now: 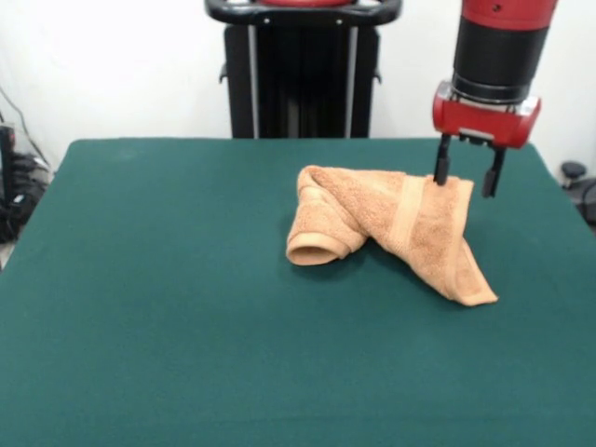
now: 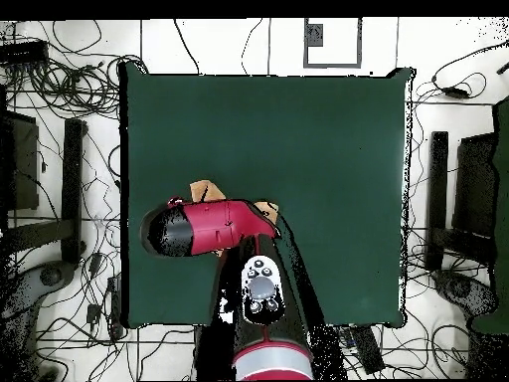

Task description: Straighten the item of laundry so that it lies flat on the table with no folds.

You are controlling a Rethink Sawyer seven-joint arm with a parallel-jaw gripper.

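Barely begun: the hand towel [image 1: 391, 228] lies bunched and rolled on the worktop [image 1: 186, 326]; the end effector [image 1: 467, 180] hangs released above its corner.

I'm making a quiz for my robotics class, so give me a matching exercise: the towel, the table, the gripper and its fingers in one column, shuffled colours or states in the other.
Things:
1. towel
2. table
3. gripper
4. fingers

Descriptions:
A. dark green, flat top
B. black, apart, over the towel's far corner
C. red body under a black cuff
D. orange-tan, crumpled, one end rolled up

Pairs: 1-D, 2-A, 3-C, 4-B
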